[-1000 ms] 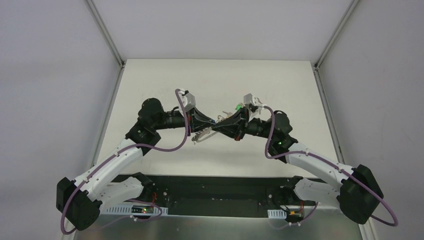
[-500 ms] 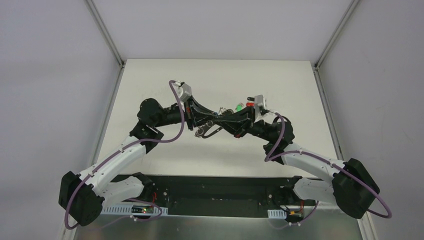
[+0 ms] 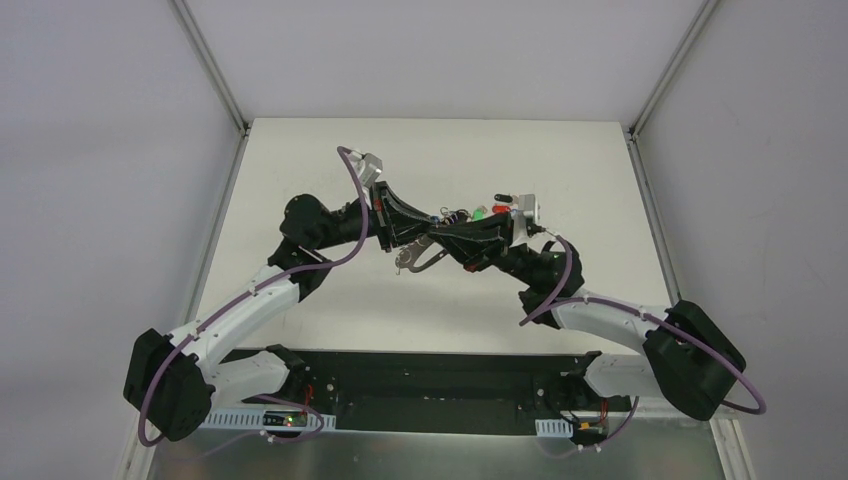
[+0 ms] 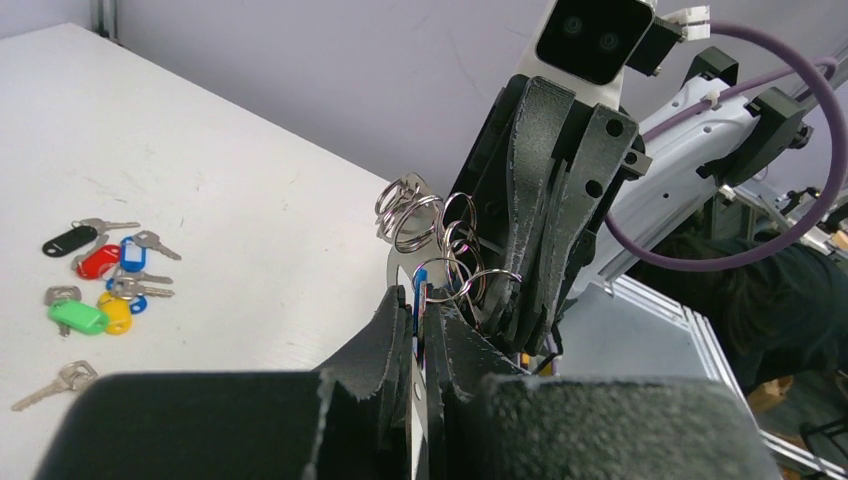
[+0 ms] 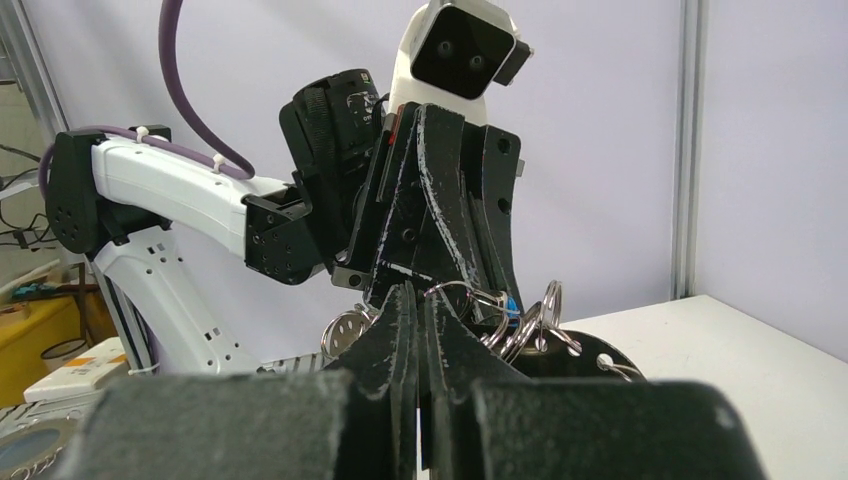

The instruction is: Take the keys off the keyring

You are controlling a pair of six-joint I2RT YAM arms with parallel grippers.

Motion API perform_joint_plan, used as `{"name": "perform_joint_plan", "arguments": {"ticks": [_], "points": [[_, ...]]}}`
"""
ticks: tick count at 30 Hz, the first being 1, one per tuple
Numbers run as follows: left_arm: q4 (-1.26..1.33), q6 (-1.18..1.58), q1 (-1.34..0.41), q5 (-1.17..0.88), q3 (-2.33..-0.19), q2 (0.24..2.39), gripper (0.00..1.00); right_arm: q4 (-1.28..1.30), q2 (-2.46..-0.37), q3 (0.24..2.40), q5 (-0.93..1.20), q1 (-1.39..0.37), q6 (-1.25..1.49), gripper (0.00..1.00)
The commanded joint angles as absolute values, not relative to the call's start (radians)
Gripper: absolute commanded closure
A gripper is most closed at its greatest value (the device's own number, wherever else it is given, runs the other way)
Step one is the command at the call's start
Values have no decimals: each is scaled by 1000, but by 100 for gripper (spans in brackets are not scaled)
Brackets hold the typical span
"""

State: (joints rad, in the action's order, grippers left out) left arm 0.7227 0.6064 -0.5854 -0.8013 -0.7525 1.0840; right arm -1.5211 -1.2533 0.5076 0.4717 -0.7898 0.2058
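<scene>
The keyring (image 3: 418, 262) hangs above the table between my two grippers. In the left wrist view it is a flat silvery plate (image 4: 400, 268) with holes and several split rings (image 4: 432, 222). My left gripper (image 4: 425, 300) is shut on the plate's edge, with a blue tag between the pads. My right gripper (image 5: 418, 295) is shut, tip to tip with the left one (image 3: 428, 237), and a thin split ring runs over its tips. The plate (image 5: 590, 358) shows dark behind it. Several loose keys (image 4: 100, 285) with black, red, blue, green and yellow tags lie on the table.
The loose keys (image 3: 482, 211) lie just beyond the right wrist. The white table (image 3: 330, 170) is walled by grey panels at the left, right and back. A black strip with the arm bases runs along the near edge.
Both grippers have moved away from the bases together with the keyring, staying tip to tip. The right elbow has swung further left and both wrists have turned.
</scene>
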Motion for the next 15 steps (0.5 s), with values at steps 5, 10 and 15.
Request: {"name": "perform_joint_plan", "arguments": {"ticks": [5,10,15], "points": [[847,741,-621,-887,-758,1060,100,-1490,-1293,462,360,-799,161,100],[851,757,-613,-876,-760,1055,100,-1488,-1270,421,329,-798,152,100],[863,767,-607,-867,-763,1049,100,-1465,-1252,396,297,-798,147,100]]}}
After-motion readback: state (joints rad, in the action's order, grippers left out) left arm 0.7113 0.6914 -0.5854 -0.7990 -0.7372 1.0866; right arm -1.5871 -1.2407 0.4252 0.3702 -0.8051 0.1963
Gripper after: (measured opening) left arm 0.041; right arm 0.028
